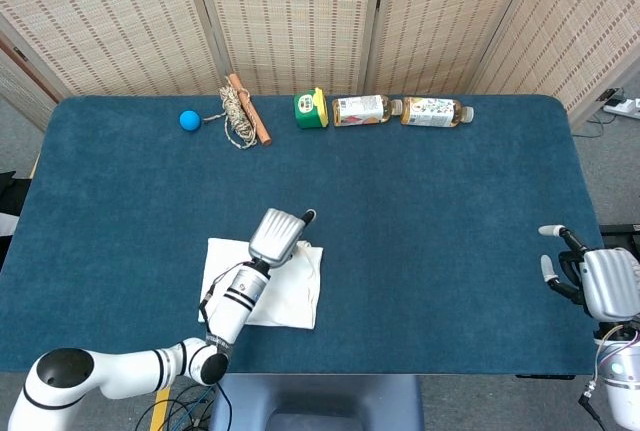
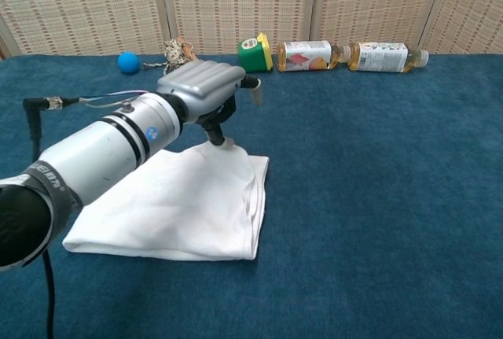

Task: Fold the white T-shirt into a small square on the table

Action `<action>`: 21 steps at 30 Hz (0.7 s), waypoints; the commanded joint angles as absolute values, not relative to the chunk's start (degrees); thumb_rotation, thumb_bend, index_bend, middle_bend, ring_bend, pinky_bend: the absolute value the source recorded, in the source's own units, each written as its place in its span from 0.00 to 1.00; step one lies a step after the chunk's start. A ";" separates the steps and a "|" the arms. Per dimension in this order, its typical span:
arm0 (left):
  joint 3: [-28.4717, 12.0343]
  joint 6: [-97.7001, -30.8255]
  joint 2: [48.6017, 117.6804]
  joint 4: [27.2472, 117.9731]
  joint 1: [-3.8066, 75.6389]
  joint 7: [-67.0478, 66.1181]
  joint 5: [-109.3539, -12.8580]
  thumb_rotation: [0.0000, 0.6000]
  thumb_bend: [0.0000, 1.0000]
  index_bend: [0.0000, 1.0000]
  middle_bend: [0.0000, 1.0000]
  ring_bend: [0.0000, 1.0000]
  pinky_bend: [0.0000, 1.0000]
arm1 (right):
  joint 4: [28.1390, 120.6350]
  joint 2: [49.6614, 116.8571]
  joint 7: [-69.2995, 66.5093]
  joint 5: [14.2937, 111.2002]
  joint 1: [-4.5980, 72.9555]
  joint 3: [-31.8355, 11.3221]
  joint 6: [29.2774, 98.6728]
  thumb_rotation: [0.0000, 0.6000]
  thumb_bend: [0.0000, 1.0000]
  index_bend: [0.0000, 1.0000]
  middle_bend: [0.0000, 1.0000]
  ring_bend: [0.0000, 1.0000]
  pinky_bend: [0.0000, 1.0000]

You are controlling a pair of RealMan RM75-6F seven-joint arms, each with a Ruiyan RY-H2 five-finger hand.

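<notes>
Although already reduced to a compact, layered, roughly square pad, white T-shirt shows loose doubled edges along its 3 o'clock side and a slightly skewed outline in the chest view. Lying flat on the blue desk, toward the near edge and left of centre. Judged largely complete; at most a last flattening or squaring of the open edges left, and possibly nothing further.

Left robot hand over the far corner of the shirt at about 1 o'clock, fingers curled downward. One fingertip close to or just touching the cloth; whether fabric is pinched cannot be told. Right robot hand well apart at 3 o'clock, over the desk edge, fingers apart and holding nothing.

Along the 12 o'clock edge of the desk, well clear of the shirt: blue ball, bundle of rope with a wooden stick, green container, two bottles lying on their sides.
</notes>
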State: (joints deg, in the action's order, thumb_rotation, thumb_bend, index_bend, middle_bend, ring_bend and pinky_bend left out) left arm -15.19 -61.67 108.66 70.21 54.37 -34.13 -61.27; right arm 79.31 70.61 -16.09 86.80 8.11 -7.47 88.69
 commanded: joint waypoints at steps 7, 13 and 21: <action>-16.45 -66.03 109.42 70.15 53.29 -23.43 -68.20 1.00 0.24 0.26 0.90 0.79 0.95 | 79.38 70.47 -16.14 86.77 7.93 -7.55 88.88 1.00 0.45 0.33 0.97 1.00 1.00; -14.21 -64.96 104.20 77.11 50.48 -25.85 -67.32 1.00 0.24 0.27 0.87 0.77 0.94 | 79.50 70.41 -16.03 87.03 8.02 -7.51 88.82 1.00 0.45 0.33 0.97 1.00 1.00; -12.35 -67.91 95.04 87.23 43.70 -28.78 -62.43 1.00 0.24 0.25 0.75 0.66 0.83 | 80.55 68.94 -15.22 87.57 8.21 -7.04 88.00 1.00 0.45 0.33 0.94 0.97 1.00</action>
